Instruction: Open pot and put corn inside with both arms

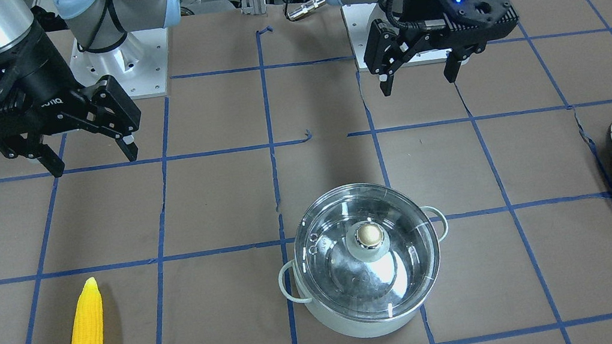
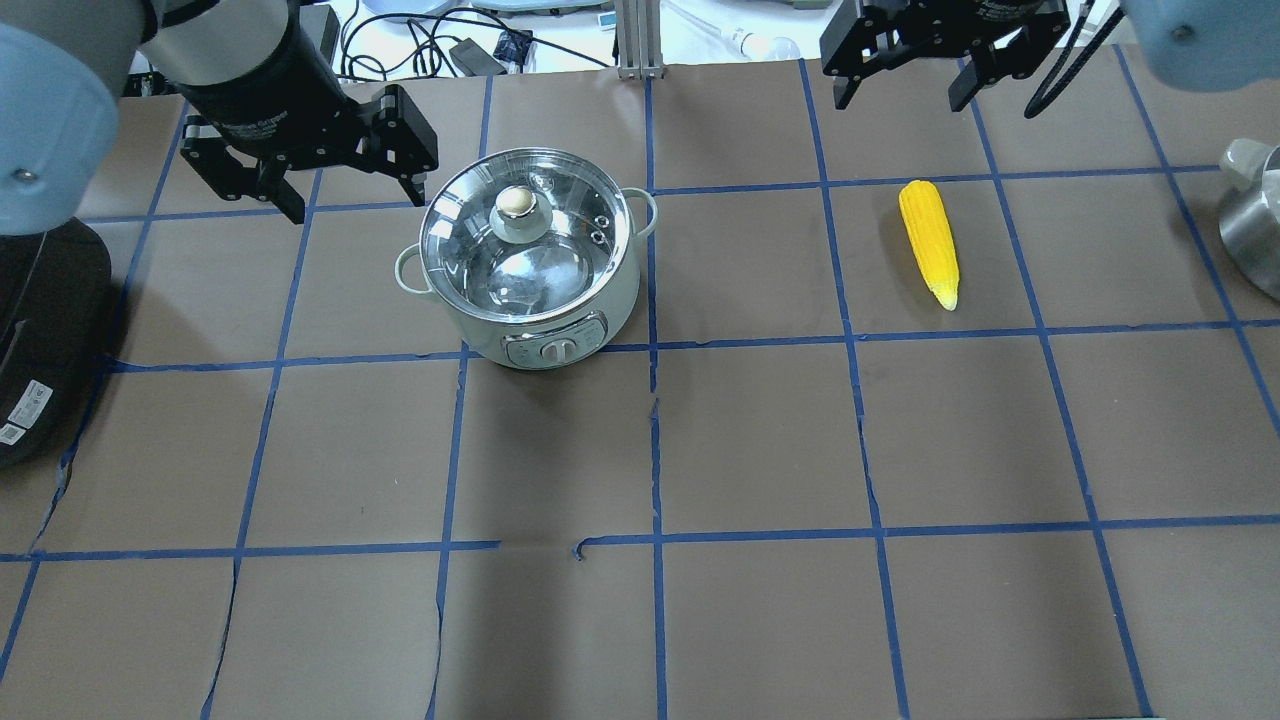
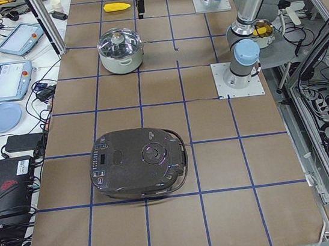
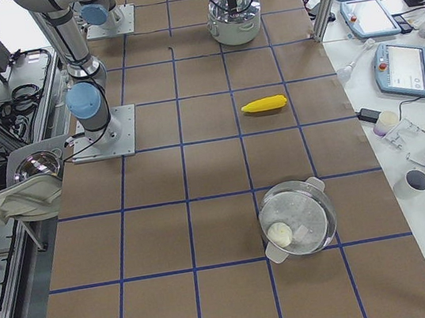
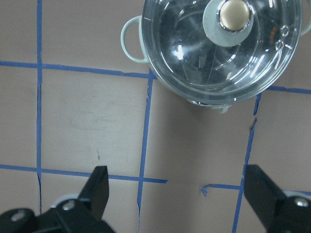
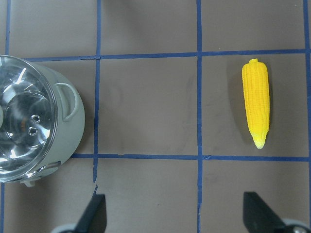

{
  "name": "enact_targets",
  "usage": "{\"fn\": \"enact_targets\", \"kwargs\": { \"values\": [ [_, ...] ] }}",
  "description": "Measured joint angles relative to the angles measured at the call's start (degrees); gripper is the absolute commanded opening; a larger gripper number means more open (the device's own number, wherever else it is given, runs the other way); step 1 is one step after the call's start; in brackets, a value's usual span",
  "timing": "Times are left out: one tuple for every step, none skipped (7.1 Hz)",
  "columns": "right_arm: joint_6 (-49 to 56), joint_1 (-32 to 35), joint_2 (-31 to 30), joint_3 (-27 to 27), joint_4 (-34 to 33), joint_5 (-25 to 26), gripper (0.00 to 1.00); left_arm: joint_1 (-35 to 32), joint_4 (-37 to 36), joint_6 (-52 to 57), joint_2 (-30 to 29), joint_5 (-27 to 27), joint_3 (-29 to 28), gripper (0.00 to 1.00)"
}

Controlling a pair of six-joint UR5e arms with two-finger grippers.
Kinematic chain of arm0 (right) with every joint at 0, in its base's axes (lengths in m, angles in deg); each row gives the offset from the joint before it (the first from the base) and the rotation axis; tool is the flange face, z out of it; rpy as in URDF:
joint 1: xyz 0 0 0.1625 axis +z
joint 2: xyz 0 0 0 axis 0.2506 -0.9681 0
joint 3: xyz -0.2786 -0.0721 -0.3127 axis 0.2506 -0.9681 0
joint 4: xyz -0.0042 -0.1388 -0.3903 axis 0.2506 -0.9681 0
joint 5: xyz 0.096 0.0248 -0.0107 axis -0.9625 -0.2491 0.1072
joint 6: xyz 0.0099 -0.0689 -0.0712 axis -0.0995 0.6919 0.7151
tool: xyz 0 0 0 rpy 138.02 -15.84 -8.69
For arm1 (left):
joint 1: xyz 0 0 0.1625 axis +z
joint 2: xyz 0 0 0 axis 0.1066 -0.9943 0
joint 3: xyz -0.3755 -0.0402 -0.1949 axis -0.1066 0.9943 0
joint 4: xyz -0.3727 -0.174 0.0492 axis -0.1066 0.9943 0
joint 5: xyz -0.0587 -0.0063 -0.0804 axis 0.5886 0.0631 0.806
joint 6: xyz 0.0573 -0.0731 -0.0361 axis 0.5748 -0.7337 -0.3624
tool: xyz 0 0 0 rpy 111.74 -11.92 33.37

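The pot (image 2: 530,262) sits lidded on the counter (image 2: 700,450), the corn (image 2: 930,245) well apart at its three o'clock. The left gripper (image 2: 355,200) hangs at the pot's ten, the right gripper (image 2: 898,100) at the corn's twelve, both jaws wide, one job each, I'd say.

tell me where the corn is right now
In the overhead view the corn lies flat right of centre, apart from the lidded pot to its left, near the open right pincer.
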Motion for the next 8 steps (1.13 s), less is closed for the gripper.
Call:
{"fn": "enact_targets", "kwargs": {
  "values": [
    [0.15,0.06,-0.15,0.17,0.88,0.91,1.00,0.01,-0.20,0.03,-0.27,0.01,-0.51,1.00],
    [0.32,0.12,-0.33,0.46,1.77,2.48,1.00,0.00,-0.19,0.04,-0.37,0.14,-0.65,1.00],
    [0.40,0.15,-0.40,0.69,2.30,3.24,1.00,-0.03,-0.14,0.04,-0.36,0.34,-0.64,1.00],
    [0.43,0.16,-0.42,0.81,2.52,3.36,1.00,-0.06,-0.11,0.04,-0.30,0.46,-0.56,1.00],
    [0.44,0.10,-0.43,0.87,2.60,3.19,1.00,-0.09,-0.13,0.04,-0.27,0.52,-0.47,1.00],
    [0.44,0.07,-0.27,0.93,2.54,3.07,1.00,-0.11,-0.12,0.04,-0.20,0.58,-0.41,1.00],
    [0.50,0.00,-0.05,1.25,2.42,3.12,1.00,-0.12,-0.09,0.04,-0.10,0.60,-0.38,1.00],
    [0.67,-0.15,0.09,1.89,2.20,3.40,1.00,-0.11,-0.04,0.04,0.05,0.56,-0.37,1.00]
  ]
}}
